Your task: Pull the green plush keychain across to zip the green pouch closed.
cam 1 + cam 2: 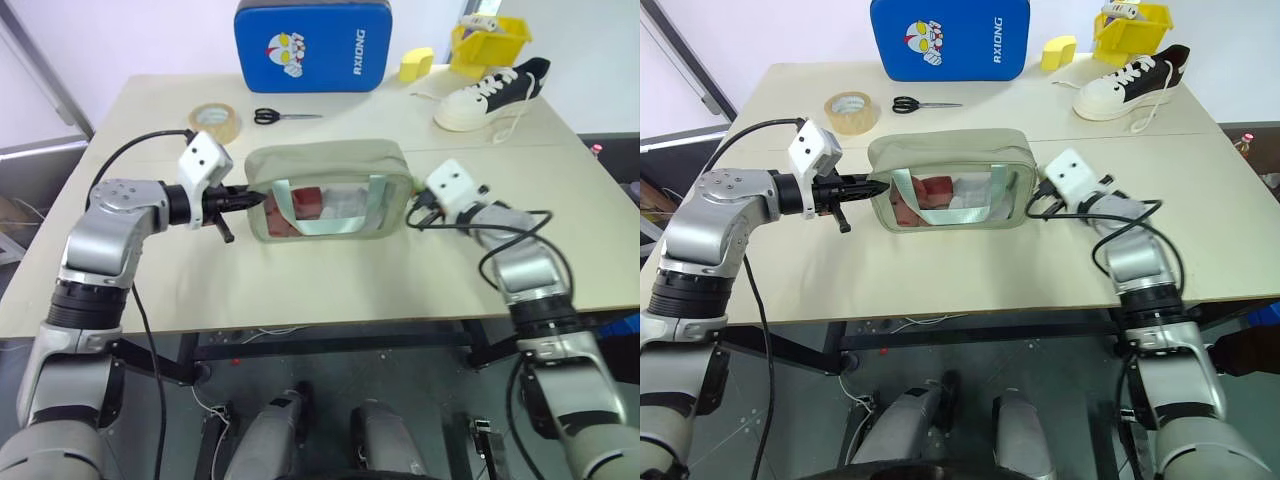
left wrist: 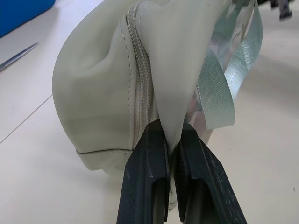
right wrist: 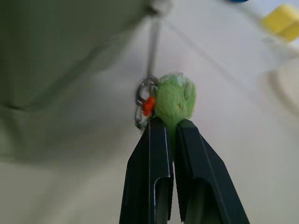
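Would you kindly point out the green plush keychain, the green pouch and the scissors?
green plush keychain (image 3: 174, 98): right wrist view, fuzzy ball.
green pouch (image 1: 320, 160): left eye view, top fabric panel.
scissors (image 1: 266, 116): left eye view, black handles.

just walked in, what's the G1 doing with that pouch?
It's zipping it. The left gripper is shut on the fabric at one end of the green pouch, anchoring it on the table. The right gripper is shut on the green plush keychain at the pouch's opposite end. In the head views the top looks closed along its length.
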Controlling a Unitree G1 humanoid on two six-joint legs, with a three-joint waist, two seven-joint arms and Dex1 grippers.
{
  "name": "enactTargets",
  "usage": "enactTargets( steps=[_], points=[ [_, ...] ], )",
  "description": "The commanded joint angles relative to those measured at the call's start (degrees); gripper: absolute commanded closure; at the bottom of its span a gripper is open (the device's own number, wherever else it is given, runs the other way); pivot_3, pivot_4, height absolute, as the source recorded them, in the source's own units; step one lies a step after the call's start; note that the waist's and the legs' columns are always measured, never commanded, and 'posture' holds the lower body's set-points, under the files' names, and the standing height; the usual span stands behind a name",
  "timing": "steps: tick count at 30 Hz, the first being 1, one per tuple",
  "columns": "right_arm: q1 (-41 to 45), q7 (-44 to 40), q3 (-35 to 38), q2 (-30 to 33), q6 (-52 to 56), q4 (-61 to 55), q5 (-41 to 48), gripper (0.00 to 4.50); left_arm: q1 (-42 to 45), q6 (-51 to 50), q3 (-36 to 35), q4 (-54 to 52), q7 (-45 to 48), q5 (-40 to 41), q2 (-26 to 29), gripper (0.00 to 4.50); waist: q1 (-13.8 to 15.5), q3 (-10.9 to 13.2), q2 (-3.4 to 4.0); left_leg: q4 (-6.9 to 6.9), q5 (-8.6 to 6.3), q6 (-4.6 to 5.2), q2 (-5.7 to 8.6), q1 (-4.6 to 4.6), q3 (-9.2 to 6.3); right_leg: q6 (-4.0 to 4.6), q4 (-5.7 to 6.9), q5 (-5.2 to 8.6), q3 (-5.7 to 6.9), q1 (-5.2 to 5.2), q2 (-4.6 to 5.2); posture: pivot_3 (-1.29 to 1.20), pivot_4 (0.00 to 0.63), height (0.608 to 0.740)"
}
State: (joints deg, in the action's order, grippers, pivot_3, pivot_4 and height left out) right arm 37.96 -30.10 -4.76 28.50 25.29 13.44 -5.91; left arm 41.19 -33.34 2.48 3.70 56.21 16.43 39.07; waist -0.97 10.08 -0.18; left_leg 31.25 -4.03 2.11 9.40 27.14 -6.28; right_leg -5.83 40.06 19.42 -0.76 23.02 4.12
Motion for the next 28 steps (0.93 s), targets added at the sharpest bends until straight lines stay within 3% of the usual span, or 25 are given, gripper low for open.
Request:
enactTargets(
  steps=[1, 9, 12, 16, 18, 19, 22, 28],
  points=[
    [-0.3, -0.9, 0.2, -1.4, 2.8, -4.9, 2.0, 4.45, -0.2, -0.2, -1.1, -1.8, -0.2, 0.5, 0.8, 4.5, 0.1, 0.0, 0.0, 0.0, 0.0, 0.0, 0.0, -0.01, 0.0, 0.0, 0.0, 0.0, 0.01, -0.01, -0.01, 0.0, 0.15, 0.74],
    [0.1, -5.7, 1.4, 1.3, 7.1, -8.8, 5.3, 4.45, 0.4, 1.2, -1.0, -1.1, -0.9, 0.3, 0.1, 4.5, 0.2, 0.0, -0.01, -0.08, -0.03, 0.03, 0.0, -0.35, -0.01, 0.01, -0.06, 0.01, 0.01, -0.34, 0.0, 0.0, 0.15, 0.74],
    [4.6, -13.9, 4.6, 9.2, 6.0, -9.6, 9.1, 3.43, 3.3, 1.3, -2.9, 1.8, 1.6, 2.3, 1.3, 3.37, 0.3, 0.1, 0.03, -0.07, -0.04, 0.04, 0.0, -0.31, -0.01, 0.01, -0.08, 0.01, 0.02, -0.32, 0.02, 0.0, 0.15, 0.74],
    [8.3, -19.3, 6.2, 13.9, 6.3, -8.9, 12.9, 1.32, 6.0, 1.7, -3.8, 5.3, 3.4, 2.7, 2.7, 1.36, 0.1, 0.1, 0.02, -0.09, -0.06, 0.06, 0.0, -0.26, -0.01, 0.02, -0.13, 0.01, 0.04, -0.28, 0.03, 0.0, 0.15, 0.74],
    [11.6, -26.8, 7.8, 17.5, 8.3, -9.9, 18.1, 0.25, 8.9, 1.8, -4.7, 8.8, 5.3, 2.9, 4.7, 0.33, -0.1, 0.0, 0.01, -0.12, -0.07, 0.08, -0.02, -0.29, -0.01, 0.06, -0.15, 0.04, 0.04, -0.3, 0.04, 0.0, 0.15, 0.74],
    [12.9, -30.8, 8.3, 19.1, 9.9, -11.3, 21.1, 0.01, 10.1, 2.1, -5.1, 10.1, 6.6, 3.0, 5.8, 0.04, -0.2, 0.1, 0.02, -0.13, -0.08, 0.08, -0.02, -0.28, -0.01, 0.07, -0.16, 0.05, 0.04, -0.3, 0.04, 0.0, 0.15, 0.74],
    [15.2, -35.4, 8.2, 20.9, 15.1, -14.6, 26.9, 0.01, 12.7, 1.6, -6.0, 12.3, 8.0, 4.0, 7.2, 0.04, -0.6, 0.1, 0.02, -0.13, -0.08, 0.09, -0.02, -0.03, 0.0, 0.07, -0.14, 0.05, 0.03, 0.0, 0.04, 0.0, 0.15, 0.74],
    [14.3, -33.2, 6.4, 20.1, 15.4, -17.3, 27.1, 0.01, 13.0, 3.0, -6.4, 13.4, 7.6, 3.9, 7.3, 0.04, -0.4, 0.0, 0.0, -0.07, -0.08, 0.09, -0.02, 0.13, 0.01, 0.07, -0.14, 0.04, 0.03, 0.1, 0.08, 0.0, 0.15, 0.74]
  ],
)
